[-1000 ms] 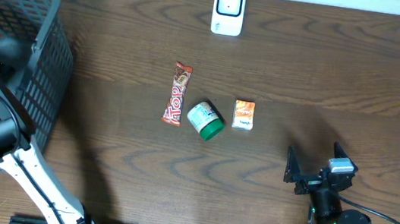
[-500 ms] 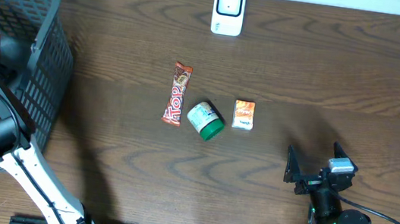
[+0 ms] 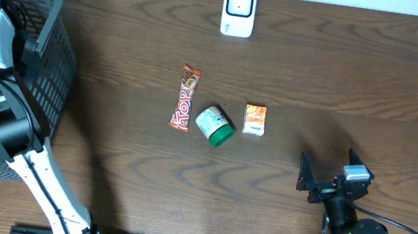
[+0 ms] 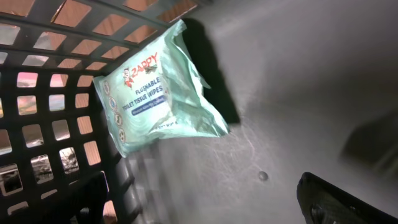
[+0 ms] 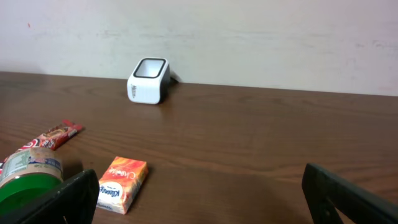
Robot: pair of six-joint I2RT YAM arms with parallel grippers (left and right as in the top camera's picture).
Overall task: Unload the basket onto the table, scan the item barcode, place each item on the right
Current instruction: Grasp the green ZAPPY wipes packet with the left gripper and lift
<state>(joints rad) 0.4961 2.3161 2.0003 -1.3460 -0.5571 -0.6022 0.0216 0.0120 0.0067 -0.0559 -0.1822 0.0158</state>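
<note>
Though askew, wipes pack (image 4: 158,99) in basket (image 4: 298,74).

**Wide bare wood on the right, 3 items crowded at the centre.**
On the table (image 3: 356,87), the candy bar (image 3: 186,98), jar (image 3: 215,126) and orange box (image 3: 254,119) lie in 1 tight row with only narrow gaps. Bare wood lies between them and the scanner (image 3: 238,10) at 12 o'clock, and toward the right gripper (image 3: 328,176) at 4 o'clock. At 9 o'clock the mesh wall of the basket (image 3: 50,74) hems the left gripper (image 4: 211,199), with a wipes pack (image 4: 158,87) against that wall at its 11 o'clock.
</note>
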